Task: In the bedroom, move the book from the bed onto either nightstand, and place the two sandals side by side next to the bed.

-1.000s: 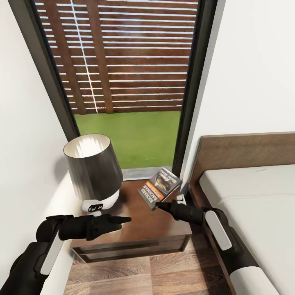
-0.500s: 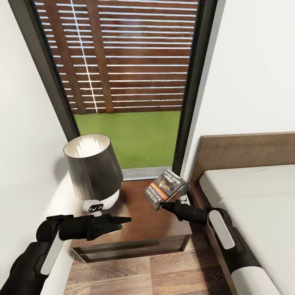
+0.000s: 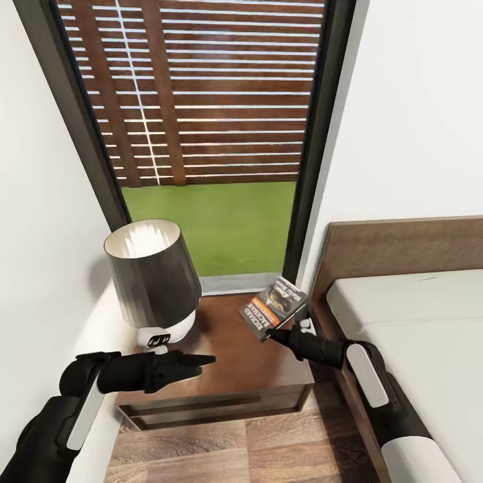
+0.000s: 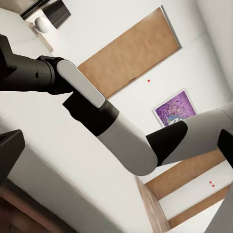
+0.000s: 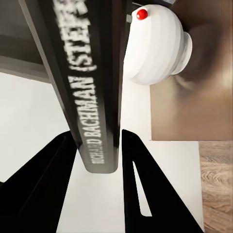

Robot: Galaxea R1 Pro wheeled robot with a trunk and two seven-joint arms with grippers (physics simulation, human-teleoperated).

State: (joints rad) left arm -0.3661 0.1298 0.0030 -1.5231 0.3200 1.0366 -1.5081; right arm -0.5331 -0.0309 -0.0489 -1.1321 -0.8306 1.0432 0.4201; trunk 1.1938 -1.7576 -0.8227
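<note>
Above low square dark-brown wooden nightstand [image 3: 231, 365], thin dark orange-banded paperback book [image 3: 274, 307] pinched at lower edge by right gripper [image 3: 274, 333]: seemingly light, slightly floppy, best clamped near spine; left gripper [image 3: 201, 362] empty.

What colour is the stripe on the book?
Orange, across the book cover; the head view shows it best.

Head view: high, looking forward and down over both arms onto the nightstand [image 3: 268, 376], window beyond. Right wrist view: very near, along the fingers at the book [image 5: 92, 87], sharing nightstand and lamp [image 5: 158, 46] with the head view. Left wrist view: pointing rightward across the right arm [image 4: 87, 107] toward far walls.
</note>
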